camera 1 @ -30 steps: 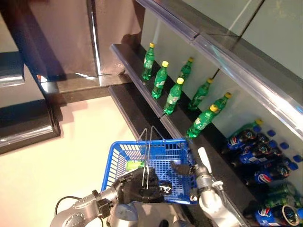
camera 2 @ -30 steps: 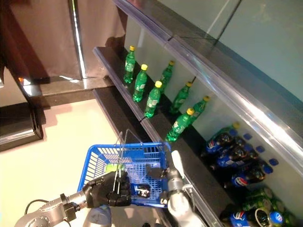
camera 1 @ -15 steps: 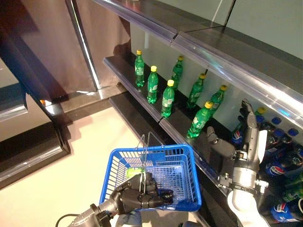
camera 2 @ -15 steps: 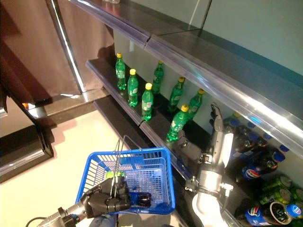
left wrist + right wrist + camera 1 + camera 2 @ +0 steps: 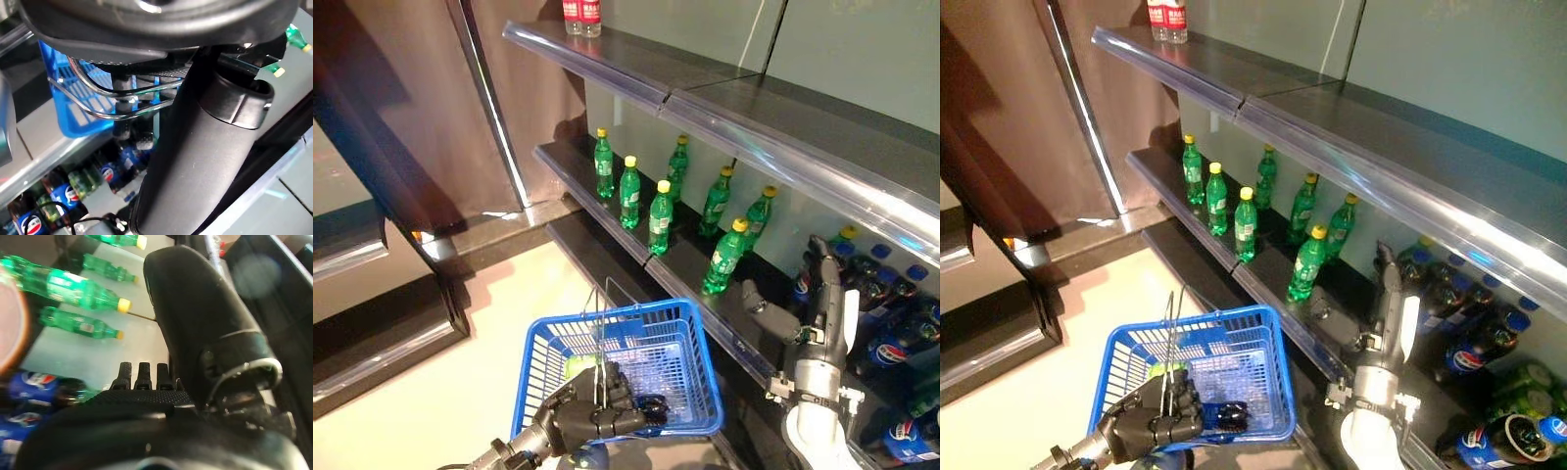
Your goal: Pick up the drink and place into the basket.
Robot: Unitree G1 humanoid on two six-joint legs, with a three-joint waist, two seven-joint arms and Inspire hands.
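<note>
Currently the left hand (image 5: 597, 411) is curled round the two wire handles (image 5: 603, 328) of the blue basket (image 5: 685, 416), carrying it low in front of the shelving. The left wrist view confirms this: the chrome handle loops (image 5: 124, 95) pass under the fingers, with the blue mesh behind them. One green bottle (image 5: 576, 364) lies on the basket floor, near the side away from the shelving, close to the left hand.

The right hand (image 5: 818, 294) is raised beside the edge of the middle shelf (image 5: 607, 201), fingers straight and pointing up, thumb (image 5: 766, 308) spread toward the bottles. It holds nothing. It stands just beside the nearest green bottle (image 5: 724, 257) but is not touching it. In the right wrist view the straight fingertips (image 5: 139, 374) point toward green bottles and blue-labelled ones beyond.

The middle shelf carries upright green bottles with yellow caps in two rows:
- front row: three bottles (image 5: 660, 217) plus the nearest one already noted;
- rear row: three bottles (image 5: 717, 201) against the back wall.

The same middle shelf, behind and beside the right hand, holds dark cola bottles (image 5: 891, 351) with blue caps and labels. Two red-labelled bottles (image 5: 582, 15) stand on the top shelf (image 5: 724, 108), at the far end.
</note>
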